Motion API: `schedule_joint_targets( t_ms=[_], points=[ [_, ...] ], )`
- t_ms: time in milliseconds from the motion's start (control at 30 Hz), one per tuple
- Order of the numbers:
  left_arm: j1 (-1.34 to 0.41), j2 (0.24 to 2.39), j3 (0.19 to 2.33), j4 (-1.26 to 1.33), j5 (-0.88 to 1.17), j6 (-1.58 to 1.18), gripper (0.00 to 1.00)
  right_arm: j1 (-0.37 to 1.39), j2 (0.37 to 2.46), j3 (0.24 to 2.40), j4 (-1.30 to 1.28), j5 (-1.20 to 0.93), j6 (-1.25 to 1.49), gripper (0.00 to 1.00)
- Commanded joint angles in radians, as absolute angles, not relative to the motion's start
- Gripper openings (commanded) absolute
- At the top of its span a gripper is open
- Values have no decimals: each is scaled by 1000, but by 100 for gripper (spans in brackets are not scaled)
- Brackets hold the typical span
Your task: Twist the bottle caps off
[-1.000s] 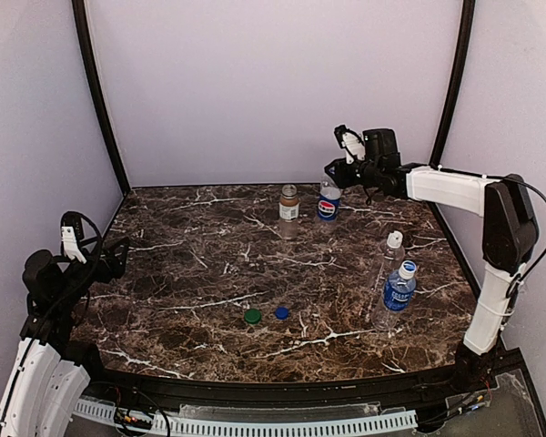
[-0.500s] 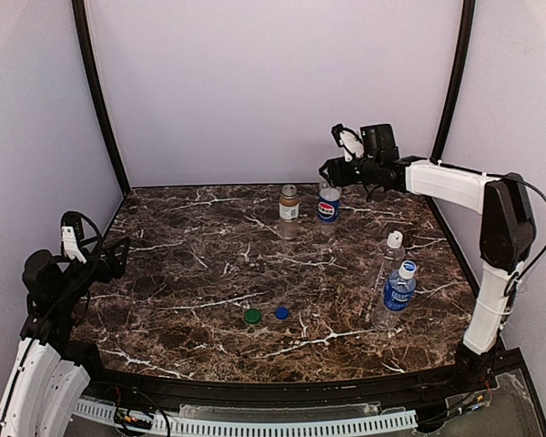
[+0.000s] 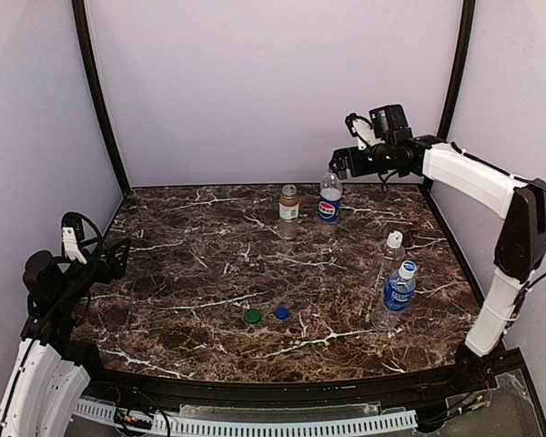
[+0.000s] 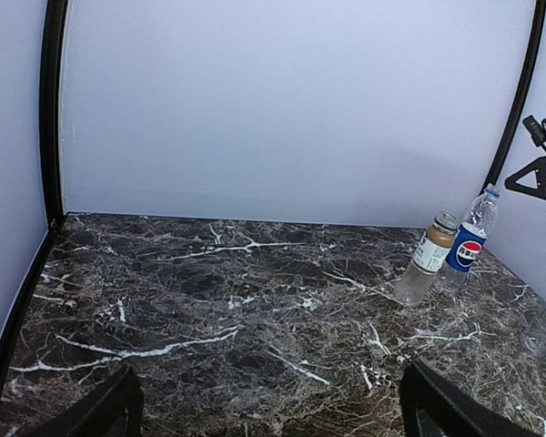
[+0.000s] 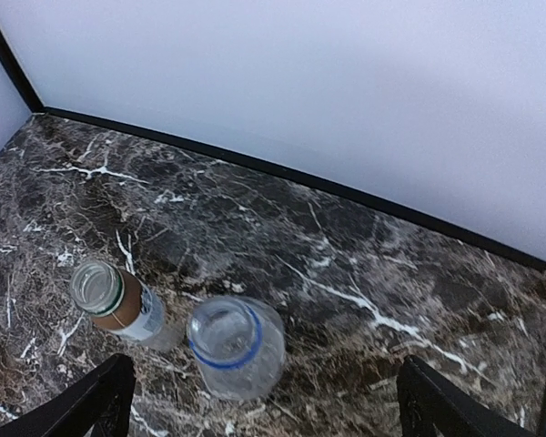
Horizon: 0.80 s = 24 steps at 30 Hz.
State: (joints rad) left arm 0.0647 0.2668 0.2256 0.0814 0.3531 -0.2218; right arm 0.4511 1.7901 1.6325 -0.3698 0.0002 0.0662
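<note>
Table [image 3: 182, 273]: dark marble, all the task stuff stands or lies on it. Landmark = Pepsi bottle [image 3: 328, 202], upright near the back wall.

My R gripper [image 3: 339, 166] hangs just above it & a bit to the right, jaws wide apart w/ nothing between them. The wrist view looks straight down into the bottle's open mouth: no cap, only the blue neck ring. My L gripper [image 3: 109, 259] is well apart from the Pepsi bottle, far left & nearer the front. Its jaws are apart too, and empty.

Bottles: brown bottle [image 3: 289, 209] stands just left of the Pepsi bottle, upright, mouth open, no cap. Plain clear bottle [image 3: 390, 264] & blue-label bottle [image 3: 399, 296] stand right of & nearer than the Pepsi bottle, close together, both upright.

Caps: green cap [image 3: 252, 316] & dark blue cap [image 3: 281, 312] lie loose on the table, well nearer than the Pepsi bottle & a bit left, side by side, not touching. White cap [image 3: 395, 239] sits on the plain clear bottle. Blue-marked white cap [image 3: 408, 269] sits on the blue-label bottle.

My read: 2 of 4 off, approx halfway. To do: the 2 capped bottles.
</note>
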Motion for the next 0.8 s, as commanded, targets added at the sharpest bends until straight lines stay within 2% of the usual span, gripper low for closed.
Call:
schedule_joint_targets(
  t_ms=[0, 200, 367, 567, 667, 767],
  points=[
    [75, 250, 210, 99, 328, -229, 99, 454, 1645, 1653, -689, 183, 153, 99],
    [79, 233, 202, 100, 315, -227, 99, 454, 1457, 1478, -968, 290, 275, 98],
    [80, 208, 193, 108, 325, -225, 99, 463, 1365, 1392, -1066, 180, 334, 84],
    [84, 184, 189, 110, 323, -222, 99, 516, 1358, 1351, -1086, 138, 358, 80],
    [84, 177, 186, 110, 326, -222, 99, 519, 1387, 1337, -1097, 171, 355, 73],
    [84, 175, 185, 110, 324, -224, 99, 522, 1407, 1329, -1103, 203, 359, 59]
  ],
)
